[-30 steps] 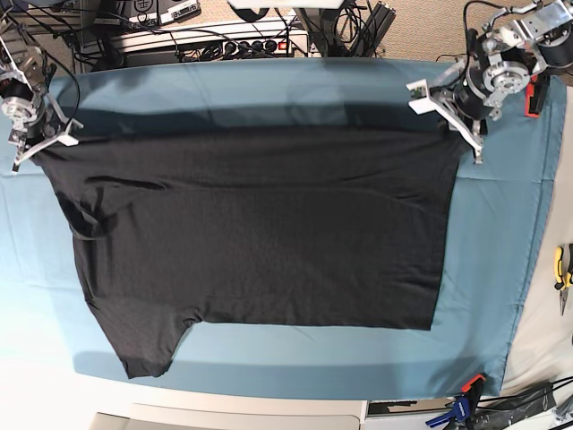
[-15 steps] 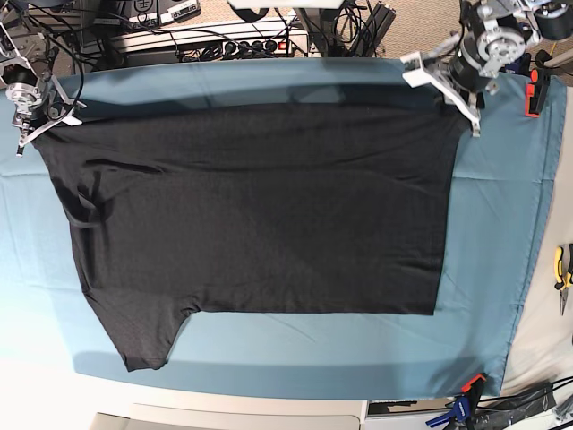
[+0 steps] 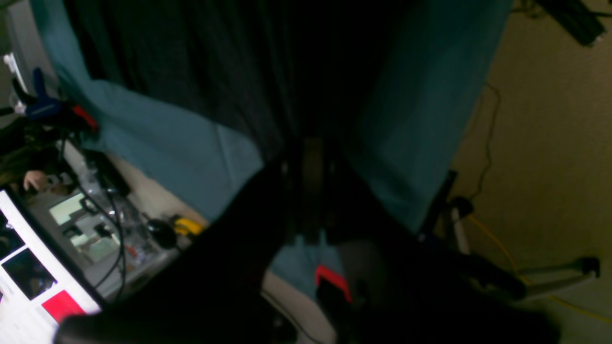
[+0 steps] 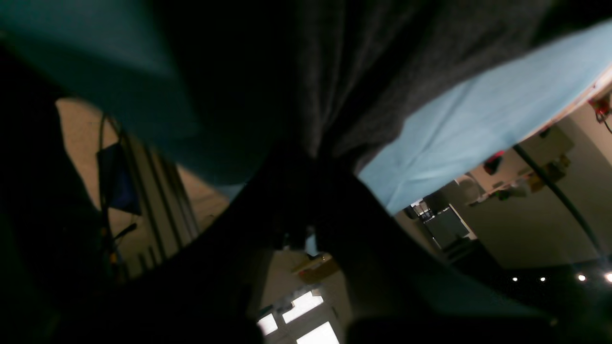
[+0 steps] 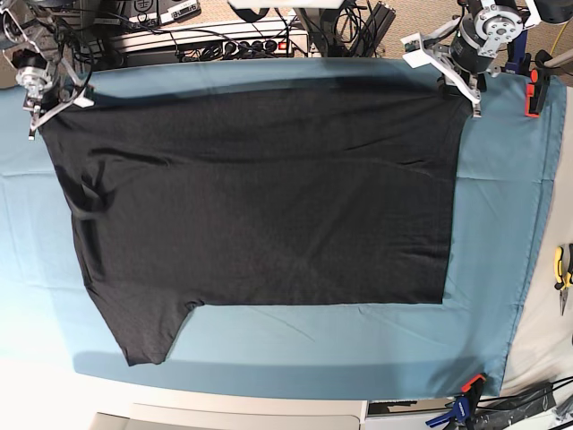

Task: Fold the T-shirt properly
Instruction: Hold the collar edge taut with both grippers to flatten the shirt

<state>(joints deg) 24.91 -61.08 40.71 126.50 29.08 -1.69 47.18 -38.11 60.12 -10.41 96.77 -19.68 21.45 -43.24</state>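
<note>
The black T-shirt (image 5: 260, 197) lies spread flat, plain side up, on the teal table cloth (image 5: 501, 224), with one sleeve at the near left. My left gripper (image 5: 466, 97) is shut on the shirt's far right corner. My right gripper (image 5: 45, 115) is shut on its far left corner. In the left wrist view the dark shirt cloth (image 3: 215, 71) runs into the closed jaws of the left gripper (image 3: 306, 162). In the right wrist view the shirt cloth (image 4: 382, 71) gathers in folds into the right gripper (image 4: 311, 162).
Power strips and cables (image 5: 215, 40) lie behind the table's far edge. A red-handled tool (image 5: 535, 90) sits at the far right. Yellow-handled pliers (image 5: 562, 273) lie at the right edge. A blue and orange clamp (image 5: 466, 394) grips the near right corner.
Both grippers have moved toward the table's far edge, dragging the shirt's far edge with them. The shirt has slid back and lies flatter.
</note>
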